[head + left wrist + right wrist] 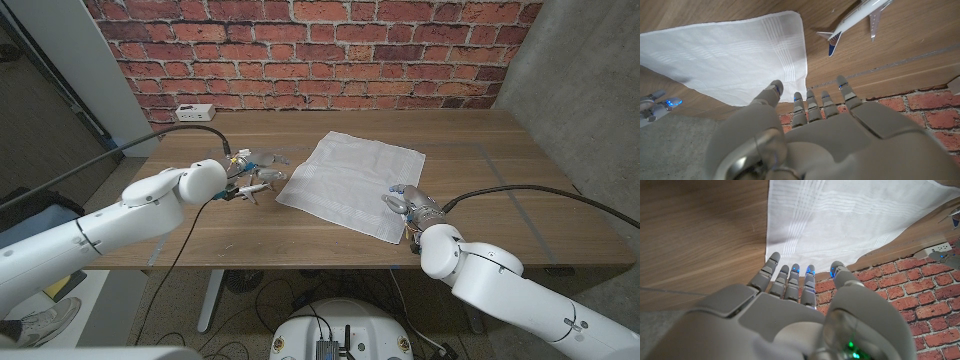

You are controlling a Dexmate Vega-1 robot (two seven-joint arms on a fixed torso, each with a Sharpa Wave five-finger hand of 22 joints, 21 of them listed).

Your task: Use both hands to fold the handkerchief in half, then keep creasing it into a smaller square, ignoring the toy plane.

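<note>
The white handkerchief [350, 180] lies spread flat, turned at an angle, in the middle of the wooden table [500, 190]. My right hand [408, 206] hovers at its near right corner with fingers stretched out, holding nothing; in the right wrist view the fingertips [795, 270] point at the handkerchief [840, 215] edge. My left hand [238, 172] is just left of the cloth, beside the toy plane [262, 181], also with fingers apart and nothing in them. In the left wrist view the handkerchief [730, 55] and plane [855, 20] lie beyond the left hand [810, 107].
A white power strip [193, 111] sits at the table's far left by the brick wall [320, 50]. A black cable [190, 130] arcs over the left arm. Bare wood lies right of the cloth and along the near edge.
</note>
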